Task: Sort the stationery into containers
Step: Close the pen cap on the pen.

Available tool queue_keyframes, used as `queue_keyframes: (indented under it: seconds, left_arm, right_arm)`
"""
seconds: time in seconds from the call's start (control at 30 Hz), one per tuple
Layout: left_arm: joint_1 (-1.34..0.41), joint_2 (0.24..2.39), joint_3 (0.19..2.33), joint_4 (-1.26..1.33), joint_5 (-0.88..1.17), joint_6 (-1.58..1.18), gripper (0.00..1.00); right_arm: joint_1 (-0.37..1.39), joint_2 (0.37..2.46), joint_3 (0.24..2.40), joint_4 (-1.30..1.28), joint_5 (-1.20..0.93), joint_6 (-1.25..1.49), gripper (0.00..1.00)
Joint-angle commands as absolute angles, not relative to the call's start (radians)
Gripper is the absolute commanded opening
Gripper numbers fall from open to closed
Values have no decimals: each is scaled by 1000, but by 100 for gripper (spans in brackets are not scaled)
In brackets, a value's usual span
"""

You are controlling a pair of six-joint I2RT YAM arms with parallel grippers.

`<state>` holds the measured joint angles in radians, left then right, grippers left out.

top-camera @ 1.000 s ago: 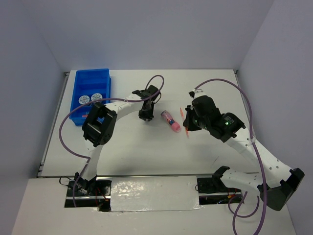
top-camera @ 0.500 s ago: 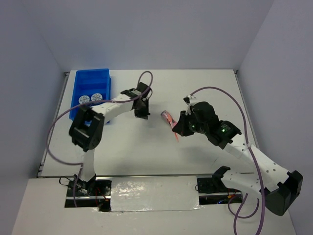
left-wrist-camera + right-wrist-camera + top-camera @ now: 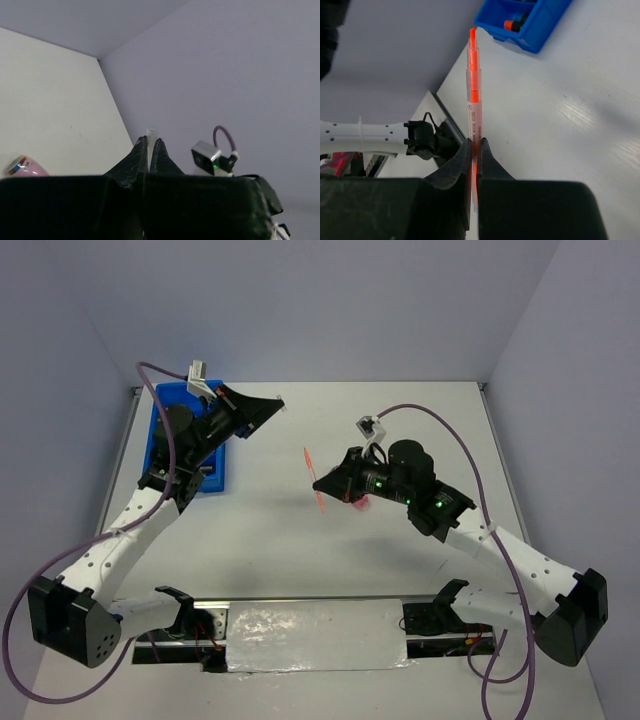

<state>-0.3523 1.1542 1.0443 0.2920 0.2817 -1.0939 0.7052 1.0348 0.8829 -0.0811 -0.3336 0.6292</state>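
Orange and thin, the orange stick (image 3: 473,85) is pinched by its lower part between the fingers of the right gripper (image 3: 474,146). The jaws are pressed tight against it, and most of its length juts out past the fingertips. From overhead it slants in the air above the middle of the white table (image 3: 420,420), clear of the surface. Just under that gripper's wrist the pink-capped tube (image 3: 362,503) lies on the table, partly hidden. In the left wrist view the left gripper (image 3: 149,144) has its fingers closed on a thin pale grey stick (image 3: 151,132), and only a short tip shows beyond the fingertips. From overhead, that gripper is lifted well off the table and points right, just beside the far right side of the blue tray (image 3: 540,30). The tray sits at the table's far left, much of it covered by the left arm. In the right wrist view, one of its compartments holds a black highlighter (image 3: 512,23) with an orange cap.
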Motion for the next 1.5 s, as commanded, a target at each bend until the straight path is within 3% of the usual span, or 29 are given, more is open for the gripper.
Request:
queue_keyframes:
  seconds: [0.0,0.67,1.47]
  left_arm:
    - [-322,1177,977,521,409,-1259,0]
    - [-319,1135,965,522,486,-1241,0]
    - [-321,1097,917,503,491,-1229,0]
  right_arm:
    - [719,1067,962,58,-362,641,0]
    - [747,1137,1092,-46,-342,534,0]
    - [747,1160,1092,-25,-344,548,0]
